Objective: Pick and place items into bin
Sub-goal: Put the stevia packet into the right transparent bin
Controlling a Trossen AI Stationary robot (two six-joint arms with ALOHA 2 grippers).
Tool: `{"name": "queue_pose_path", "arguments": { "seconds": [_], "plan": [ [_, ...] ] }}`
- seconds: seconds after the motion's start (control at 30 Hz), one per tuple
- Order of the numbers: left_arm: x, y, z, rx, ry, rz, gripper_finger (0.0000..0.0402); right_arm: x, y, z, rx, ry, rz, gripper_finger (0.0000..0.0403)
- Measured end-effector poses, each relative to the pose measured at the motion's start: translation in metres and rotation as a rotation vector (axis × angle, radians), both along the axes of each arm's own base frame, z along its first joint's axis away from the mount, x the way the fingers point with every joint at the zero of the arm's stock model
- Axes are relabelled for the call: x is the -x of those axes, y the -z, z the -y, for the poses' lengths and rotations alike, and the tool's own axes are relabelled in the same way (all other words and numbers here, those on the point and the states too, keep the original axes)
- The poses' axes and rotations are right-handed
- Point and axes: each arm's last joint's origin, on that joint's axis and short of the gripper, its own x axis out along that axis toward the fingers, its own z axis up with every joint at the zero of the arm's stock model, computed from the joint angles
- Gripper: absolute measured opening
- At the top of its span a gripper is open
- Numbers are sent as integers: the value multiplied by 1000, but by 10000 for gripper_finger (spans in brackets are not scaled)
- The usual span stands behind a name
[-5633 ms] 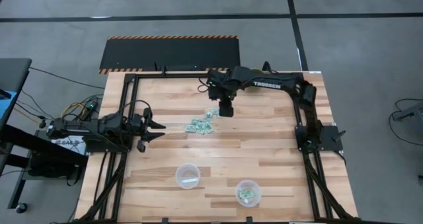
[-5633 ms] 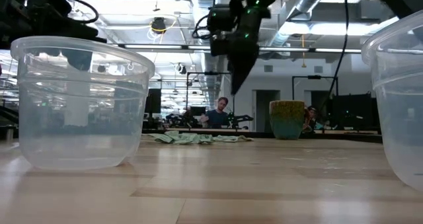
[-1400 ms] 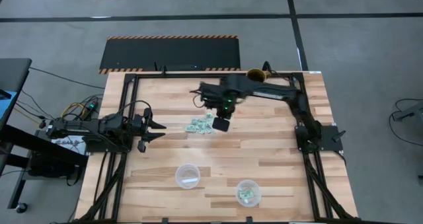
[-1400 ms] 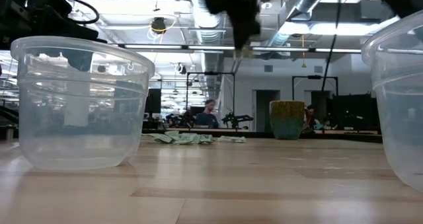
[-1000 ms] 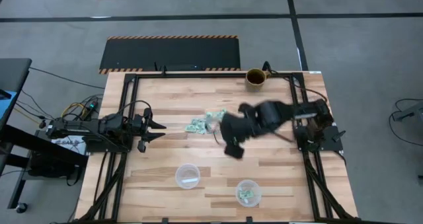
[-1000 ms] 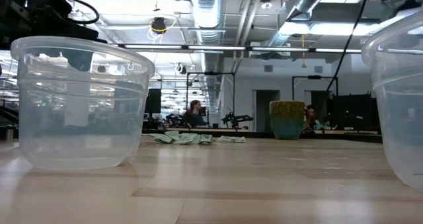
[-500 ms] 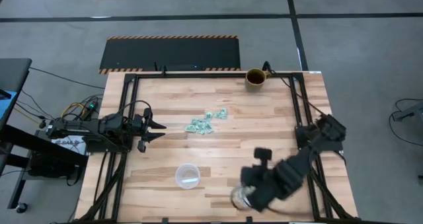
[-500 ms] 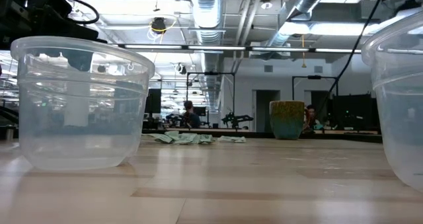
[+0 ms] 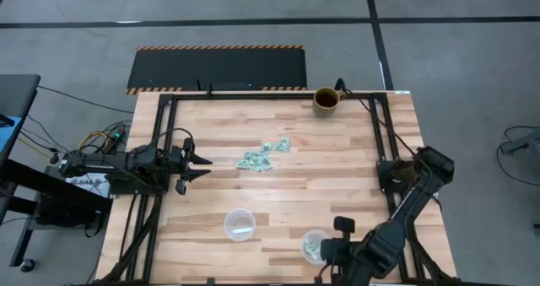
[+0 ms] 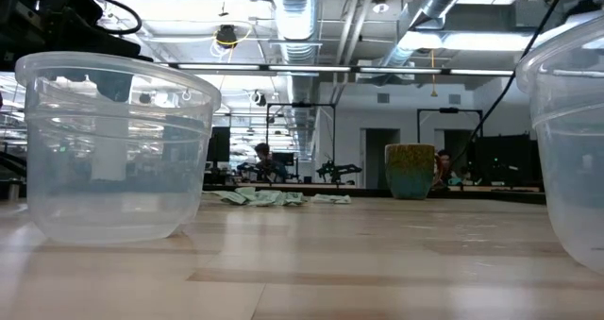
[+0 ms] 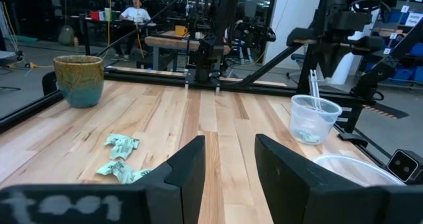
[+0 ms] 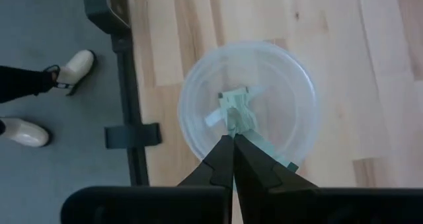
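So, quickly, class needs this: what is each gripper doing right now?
Left gripper: open, holding nothing, parked at the table's left side.
Right gripper: jaws closed above the clear cup; whether they pinch a green piece cannot be told.

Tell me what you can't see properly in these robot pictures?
- High view: the right end effector hides part of the right cup; how many pieces lie inside is unclear.
- Right wrist view: the fingertips look pressed together over that cup, but whether they pinch a piece can't be told.
- High view: the green pieces are too small to count.
- Low view: the right cup is cut off by the edge.
- Left end effector: open, waiting at the table's left.
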Motion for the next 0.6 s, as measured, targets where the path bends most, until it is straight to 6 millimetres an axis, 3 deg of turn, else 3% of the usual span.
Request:
{"name": "queue_pose_path", "arguments": {
  "seconds": [0.6],
  "plan": [
    [0, 0, 0, 0, 0, 0, 121, -24, 4, 14, 8, 48, 31, 6]
  ]
}}
